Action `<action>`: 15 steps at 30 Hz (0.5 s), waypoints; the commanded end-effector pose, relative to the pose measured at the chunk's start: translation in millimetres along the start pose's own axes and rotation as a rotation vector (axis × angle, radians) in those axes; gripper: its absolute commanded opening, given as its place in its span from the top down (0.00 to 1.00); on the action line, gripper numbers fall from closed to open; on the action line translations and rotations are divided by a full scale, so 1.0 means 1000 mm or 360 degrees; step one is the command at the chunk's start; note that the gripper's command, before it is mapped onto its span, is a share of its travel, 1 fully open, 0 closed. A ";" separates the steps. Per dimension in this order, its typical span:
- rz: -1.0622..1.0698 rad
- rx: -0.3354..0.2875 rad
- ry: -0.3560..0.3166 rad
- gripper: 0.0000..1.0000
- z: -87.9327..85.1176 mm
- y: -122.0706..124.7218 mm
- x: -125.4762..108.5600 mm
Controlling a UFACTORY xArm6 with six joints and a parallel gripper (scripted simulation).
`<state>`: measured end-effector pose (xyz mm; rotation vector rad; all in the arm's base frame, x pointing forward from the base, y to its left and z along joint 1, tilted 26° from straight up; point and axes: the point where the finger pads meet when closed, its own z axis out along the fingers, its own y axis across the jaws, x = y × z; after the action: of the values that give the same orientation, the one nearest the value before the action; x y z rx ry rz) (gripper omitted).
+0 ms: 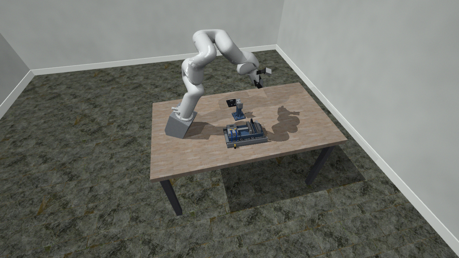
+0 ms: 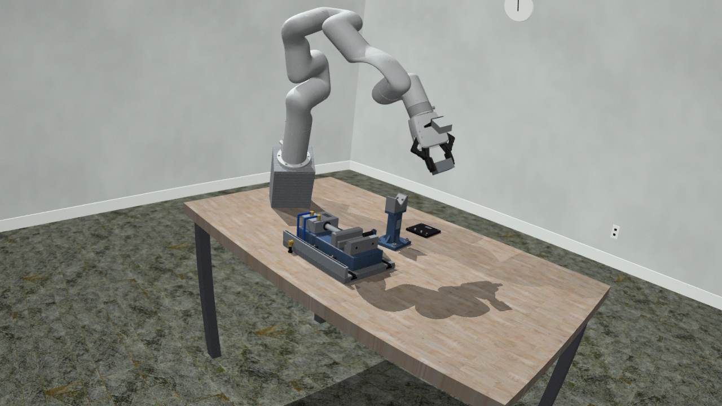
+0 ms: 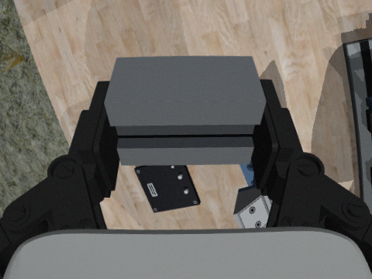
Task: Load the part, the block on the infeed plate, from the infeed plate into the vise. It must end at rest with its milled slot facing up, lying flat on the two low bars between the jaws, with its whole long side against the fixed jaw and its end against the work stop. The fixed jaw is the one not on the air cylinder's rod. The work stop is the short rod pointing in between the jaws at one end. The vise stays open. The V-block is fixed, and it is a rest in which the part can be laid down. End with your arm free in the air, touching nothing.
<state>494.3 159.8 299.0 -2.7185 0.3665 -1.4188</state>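
Note:
My gripper point(image 2: 437, 160) is shut on the grey block point(image 3: 184, 108) and holds it high in the air, near the far edge of the table. The block also shows in the exterior view point(image 2: 444, 166). In the wrist view a groove runs along the block's near side. The black infeed plate point(image 2: 423, 230) lies bare on the table; it also shows under the block in the wrist view point(image 3: 167, 187). The blue vise point(image 2: 343, 243) stands open near the table's middle, also in the top view point(image 1: 245, 130). In the top view my gripper point(image 1: 258, 82) is above the table's far edge.
The blue V-block post point(image 2: 395, 221) stands between the vise and the infeed plate, its grey top showing in the wrist view point(image 3: 253, 208). The arm's grey base block point(image 2: 291, 182) sits at a short side of the table.

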 end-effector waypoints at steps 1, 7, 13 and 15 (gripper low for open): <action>-0.0118 0.0047 0.0033 1.00 0.000 -0.005 0.007; -0.0448 0.0132 0.0109 1.00 -0.001 -0.015 0.019; -0.0800 0.0207 0.0181 1.00 -0.001 -0.023 0.026; -0.0860 0.0219 0.0192 1.00 -0.001 -0.025 0.027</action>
<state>510.8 175.3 321.4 -2.7541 -0.3912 -1.6211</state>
